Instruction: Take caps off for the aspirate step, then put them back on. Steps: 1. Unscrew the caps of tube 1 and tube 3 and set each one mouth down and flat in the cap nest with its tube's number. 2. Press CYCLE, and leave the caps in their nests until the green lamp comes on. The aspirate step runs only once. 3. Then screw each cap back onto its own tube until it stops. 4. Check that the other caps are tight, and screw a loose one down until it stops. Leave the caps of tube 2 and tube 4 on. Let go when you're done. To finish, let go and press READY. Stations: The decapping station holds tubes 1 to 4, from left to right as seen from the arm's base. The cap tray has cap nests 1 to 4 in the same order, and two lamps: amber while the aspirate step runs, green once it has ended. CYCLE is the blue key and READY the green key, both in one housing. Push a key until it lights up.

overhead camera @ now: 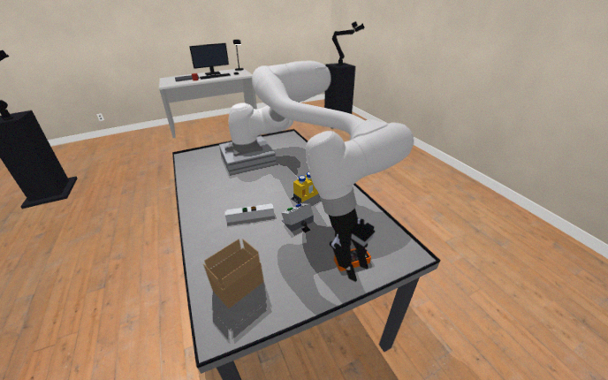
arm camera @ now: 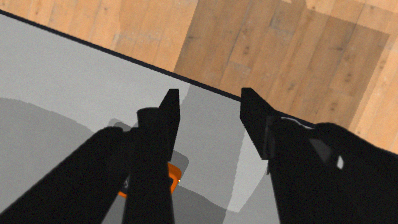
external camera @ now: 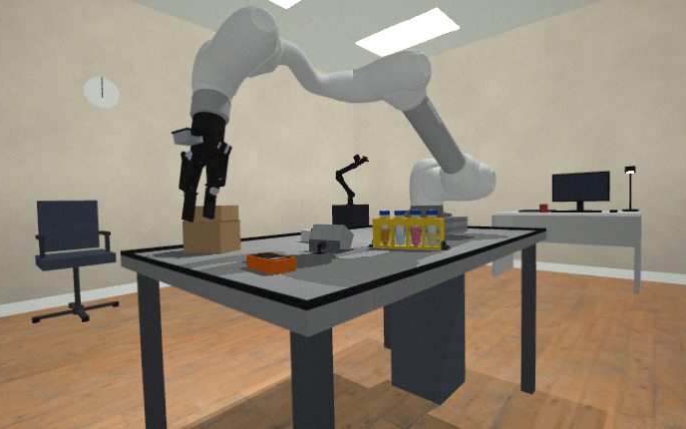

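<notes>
The yellow decapping station [overhead camera: 304, 187] stands mid-table on the right; in the exterior view [external camera: 409, 231] it holds several tubes, all with blue caps on. The white cap tray [overhead camera: 248, 213] lies to its left, with its nests empty. The grey key housing [overhead camera: 297, 216] sits between them and also shows in the exterior view [external camera: 327, 237]. My gripper [overhead camera: 353, 273] hangs high above the table's near right corner, far from the tubes. Its fingers stand part way apart with nothing between them, as the exterior view also shows [external camera: 196, 213].
An orange multimeter [overhead camera: 353, 258] lies on the table below my gripper, partly hidden by a finger in the wrist view [arm camera: 170, 182]. An open cardboard box [overhead camera: 233, 271] stands at the near left. The table edge [arm camera: 125, 55] runs close under the fingers.
</notes>
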You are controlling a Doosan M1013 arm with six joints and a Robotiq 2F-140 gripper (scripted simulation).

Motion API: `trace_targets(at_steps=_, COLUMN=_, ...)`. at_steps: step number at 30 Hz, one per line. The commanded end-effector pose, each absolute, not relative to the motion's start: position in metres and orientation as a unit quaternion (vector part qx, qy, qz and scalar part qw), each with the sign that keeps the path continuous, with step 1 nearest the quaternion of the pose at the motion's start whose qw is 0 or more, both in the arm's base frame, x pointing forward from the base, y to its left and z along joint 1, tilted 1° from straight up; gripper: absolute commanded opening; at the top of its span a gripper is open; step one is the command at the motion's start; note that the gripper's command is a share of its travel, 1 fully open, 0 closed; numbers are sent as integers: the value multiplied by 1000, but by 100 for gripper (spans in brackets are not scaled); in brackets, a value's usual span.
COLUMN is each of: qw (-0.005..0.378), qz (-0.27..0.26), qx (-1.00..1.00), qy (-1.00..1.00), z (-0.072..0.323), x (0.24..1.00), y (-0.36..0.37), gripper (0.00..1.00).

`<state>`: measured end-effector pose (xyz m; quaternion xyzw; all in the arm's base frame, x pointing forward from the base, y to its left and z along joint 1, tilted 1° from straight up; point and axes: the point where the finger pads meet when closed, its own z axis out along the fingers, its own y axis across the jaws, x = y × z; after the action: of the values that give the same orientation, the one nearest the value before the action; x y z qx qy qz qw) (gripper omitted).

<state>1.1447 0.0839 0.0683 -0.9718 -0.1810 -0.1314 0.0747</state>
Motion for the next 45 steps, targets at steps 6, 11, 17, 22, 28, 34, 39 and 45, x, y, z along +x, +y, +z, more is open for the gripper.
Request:
trace_targets(at_steps=6, qw=75, qz=-132, qx=-972, qy=-181, z=70, x=1145, y=84, gripper=41)
trace_targets(at_steps=11, qw=64, qz=-127, qx=-964, qy=-225, z=81, x=1120, y=84, gripper=41)
trace_targets(at_steps=17, qw=54, qz=-121, qx=-954, qy=-269, z=90, x=1095, y=84, gripper=41)
trace_targets(at_steps=22, qw=45, qz=-114, qx=-942, qy=-312, z=95, x=1076, y=83, gripper=41)
trace_targets(at_steps=28, qw=39, qz=-108, qx=-932, qy=-343, z=101, x=1052, y=83, gripper=41)
trace_targets(at_steps=34, qw=34, qz=-103, qx=-922, qy=-371, z=108, x=1023, y=82, gripper=41)
trace_targets(at_steps=39, qw=29, qz=-98, qx=-911, qy=-398, z=111, x=1003, y=81, gripper=41)
trace_targets(at_steps=45, qw=22, qz=-89, qx=-893, qy=-441, z=115, x=979, y=81, gripper=41)
